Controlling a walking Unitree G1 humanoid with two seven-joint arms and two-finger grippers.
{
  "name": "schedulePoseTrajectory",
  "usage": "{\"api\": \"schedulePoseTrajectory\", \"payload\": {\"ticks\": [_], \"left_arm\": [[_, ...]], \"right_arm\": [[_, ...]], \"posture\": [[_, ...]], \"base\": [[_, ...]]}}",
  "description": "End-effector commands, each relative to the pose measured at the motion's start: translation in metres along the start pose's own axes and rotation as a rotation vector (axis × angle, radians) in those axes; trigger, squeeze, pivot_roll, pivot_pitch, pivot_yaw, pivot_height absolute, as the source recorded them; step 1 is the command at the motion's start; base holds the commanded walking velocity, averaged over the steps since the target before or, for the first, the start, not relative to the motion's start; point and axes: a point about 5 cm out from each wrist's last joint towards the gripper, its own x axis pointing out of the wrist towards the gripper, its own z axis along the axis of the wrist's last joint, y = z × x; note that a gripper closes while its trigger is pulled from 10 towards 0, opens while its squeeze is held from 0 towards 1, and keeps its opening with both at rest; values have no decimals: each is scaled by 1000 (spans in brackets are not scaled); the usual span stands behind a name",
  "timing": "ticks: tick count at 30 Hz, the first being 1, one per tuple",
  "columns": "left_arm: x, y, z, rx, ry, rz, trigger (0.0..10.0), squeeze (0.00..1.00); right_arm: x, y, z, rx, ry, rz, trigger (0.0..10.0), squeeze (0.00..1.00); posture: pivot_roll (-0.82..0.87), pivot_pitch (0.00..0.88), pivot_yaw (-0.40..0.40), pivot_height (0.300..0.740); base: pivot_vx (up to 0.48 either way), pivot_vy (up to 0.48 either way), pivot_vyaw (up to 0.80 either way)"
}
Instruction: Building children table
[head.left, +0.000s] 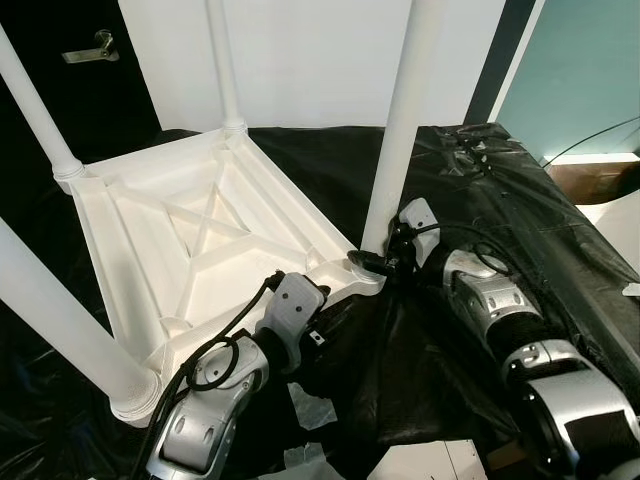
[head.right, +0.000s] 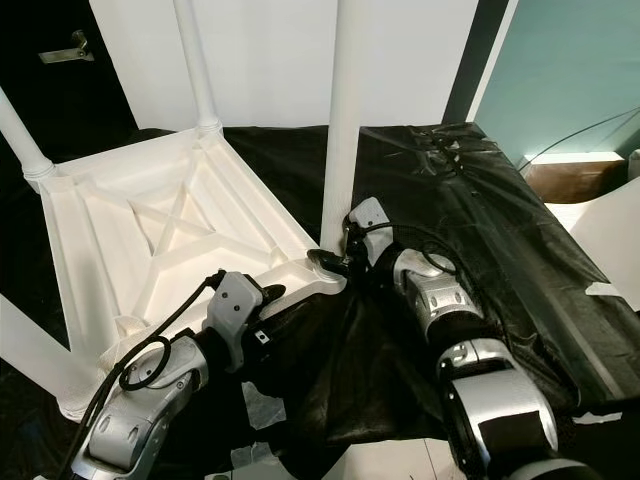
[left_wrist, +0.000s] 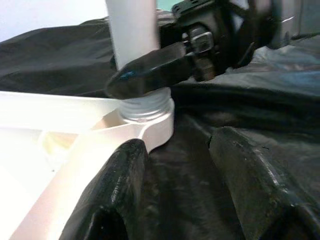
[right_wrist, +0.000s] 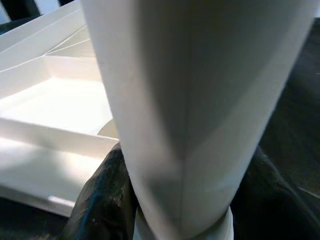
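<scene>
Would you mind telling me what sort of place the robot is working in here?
Probably a room indoors, set up for assembly: an upturned white table lies on black sheeting, with a white wall and a dark door's handle behind.

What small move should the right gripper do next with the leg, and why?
Probably turn the leg further into its corner socket. The right gripper is shut on the leg's base, and screw threads show above the socket, so it seems not fully seated.
</scene>
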Motion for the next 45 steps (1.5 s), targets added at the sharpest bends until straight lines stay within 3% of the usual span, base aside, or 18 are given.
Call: {"api": "schedulePoseTrajectory", "payload": {"ticks": [1,5,6,9,12,14,16,19,23,33,34,35,36,40,45], "left_arm": [[1,-2,-3,0,8,-3,10000,0],[2,-3,-3,-6,6,-1,10000,0],[1,-4,-4,-12,6,3,10000,0],[0,-5,-4,-14,7,3,10000,0],[-1,-5,-5,-18,11,0,10000,0],[-1,-5,-5,-18,11,0,10000,0],[-2,-5,-5,-20,12,0,10000,0],[-2,-6,-5,-21,12,0,10000,0],[-3,-8,-6,-26,14,0,10000,0],[-3,-3,-4,-20,10,4,10000,0],[-3,-4,-3,-25,5,7,10000,0],[-3,-4,-3,-25,5,7,10000,0],[-1,-5,-2,-27,-2,6,10000,0],[0,-6,-2,-25,-3,4,10000,0],[-1,-3,-2,-3,-2,0,10000,0]], "right_arm": [[-2,7,-16,52,45,-29,10000,0],[-3,14,-24,96,52,-143,10000,0],[-7,18,-30,145,48,-246,10000,0],[-9,18,-31,163,42,-282,10000,0],[-17,18,-32,214,19,-487,10000,0],[-17,18,-32,214,19,-487,10000,0],[-21,23,-34,281,9,-650,10000,0],[-22,26,-35,309,16,-706,10000,0],[-20,35,-34,322,13,-693,10000,0],[-21,23,-18,249,-21,-674,10000,0],[-23,21,-17,236,-20,-666,10000,878],[-23,21,-17,236,-20,-666,10000,878],[-27,14,-16,210,-28,-632,10000,1000],[-30,10,-15,200,-31,-607,10000,1000],[-41,-7,-15,96,-26,-496,10000,1000]], "posture": [[87,0,-43,740],[90,0,-49,740],[86,0,-48,740],[86,0,-48,740],[83,4,-45,740],[83,4,-45,740],[88,13,-41,740],[90,14,-40,740],[98,19,-31,740],[81,35,-40,740],[78,38,-42,740],[78,38,-42,740],[78,42,-49,740],[77,41,-50,740],[73,45,-51,740]], "base": [[0,0,0],[0,0,0],[0,0,0],[0,0,0],[0,0,0],[0,0,0],[0,0,0],[0,0,0],[0,0,0],[0,0,0],[0,0,0],[0,0,0],[0,0,0],[0,0,0],[0,0,0]]}}
